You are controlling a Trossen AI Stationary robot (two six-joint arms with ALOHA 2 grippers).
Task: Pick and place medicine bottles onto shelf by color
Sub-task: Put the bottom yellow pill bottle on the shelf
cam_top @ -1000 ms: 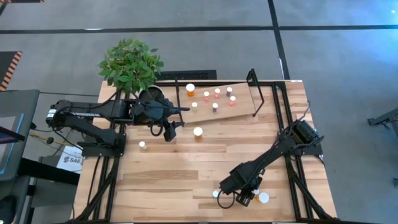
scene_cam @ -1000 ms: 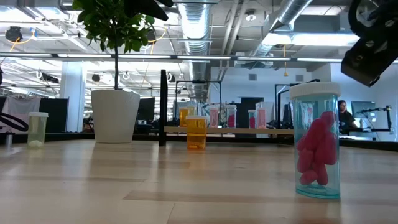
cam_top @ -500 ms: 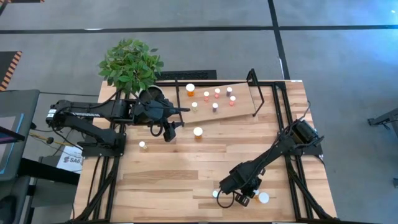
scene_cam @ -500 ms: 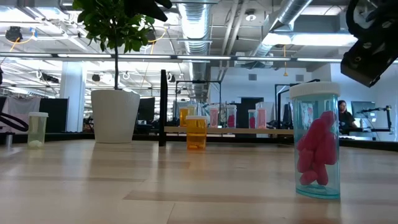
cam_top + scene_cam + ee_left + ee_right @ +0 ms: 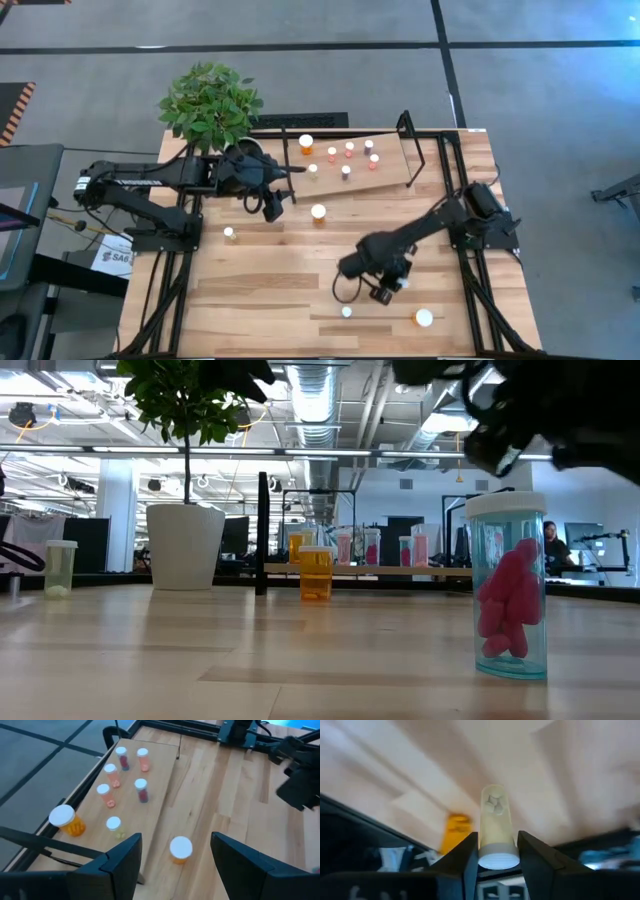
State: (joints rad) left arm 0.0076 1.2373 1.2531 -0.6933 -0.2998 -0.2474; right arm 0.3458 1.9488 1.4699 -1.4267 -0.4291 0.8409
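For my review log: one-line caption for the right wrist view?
Right gripper shut on a pale bottle, lifted above the table.

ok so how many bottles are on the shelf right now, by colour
orange bottles: 1
pale bottles: 1
pink or red bottles: 5
total on the shelf: 7

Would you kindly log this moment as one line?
right pincer: shut on pale bottle, lifted | left pincer: open above orange bottle | shelf: seven bottles
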